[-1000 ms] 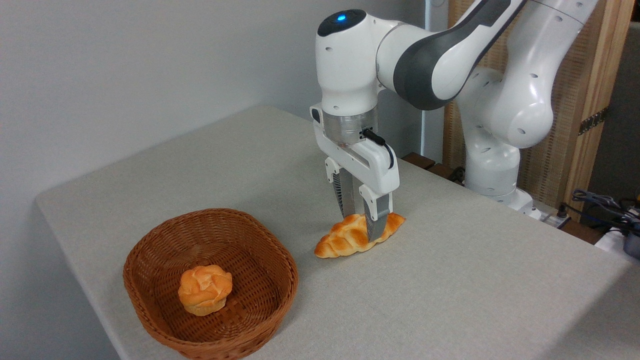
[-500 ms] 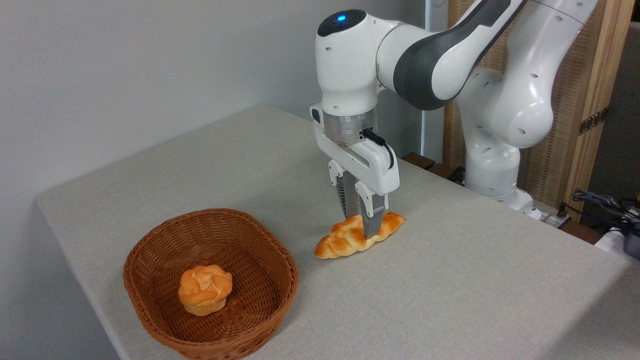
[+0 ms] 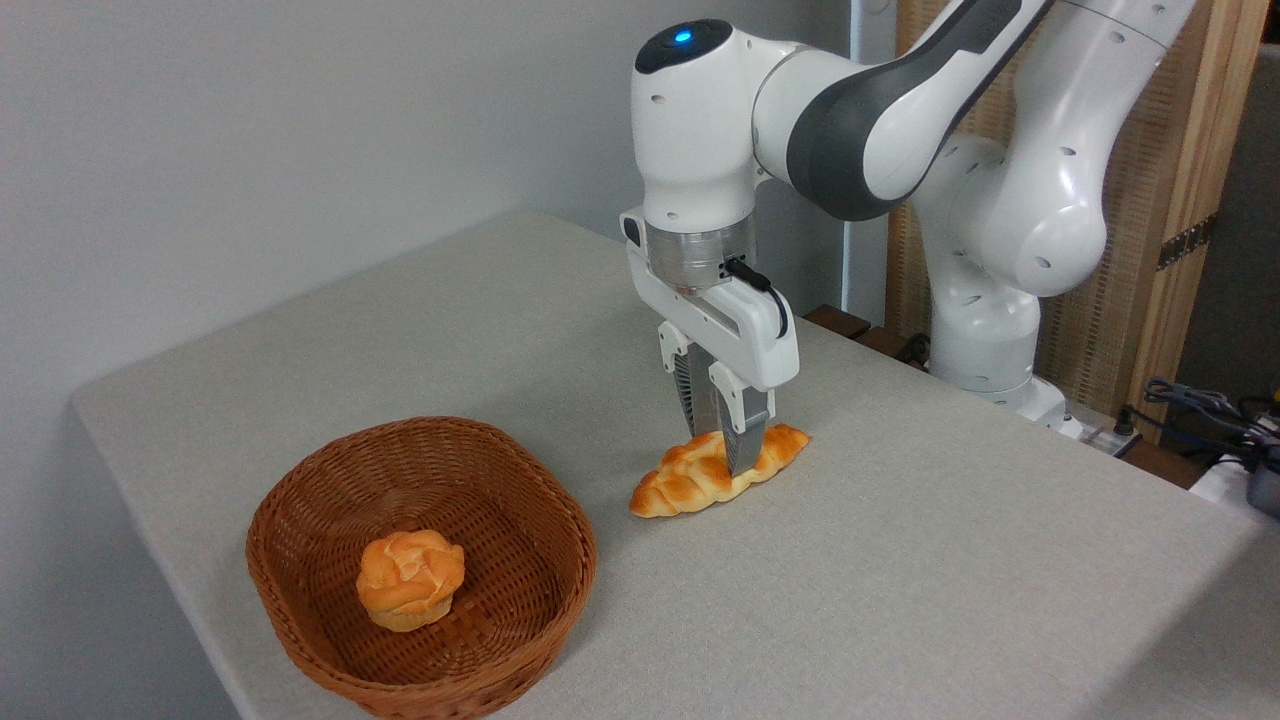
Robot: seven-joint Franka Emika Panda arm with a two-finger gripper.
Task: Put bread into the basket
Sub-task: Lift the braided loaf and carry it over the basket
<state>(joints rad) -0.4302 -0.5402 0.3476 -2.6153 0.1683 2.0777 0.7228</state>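
Observation:
The bread (image 3: 690, 482), a braided golden loaf with pointed ends, lies on the grey table to the right of the basket. My gripper (image 3: 722, 452) points straight down over the loaf's middle, its two fingers shut on the bread across its width. The loaf still rests on the tabletop. The brown wicker basket (image 3: 300, 500) sits at the front left, a small gap away from the loaf.
A small round orange bun (image 3: 410, 578) lies inside the basket. The table's front-left edge runs close by the basket. The arm's base and some cables stand at the back right, beside a wooden frame.
The fingers have closed in from either side onto the loaf. The loaf and the arm have otherwise kept their place.

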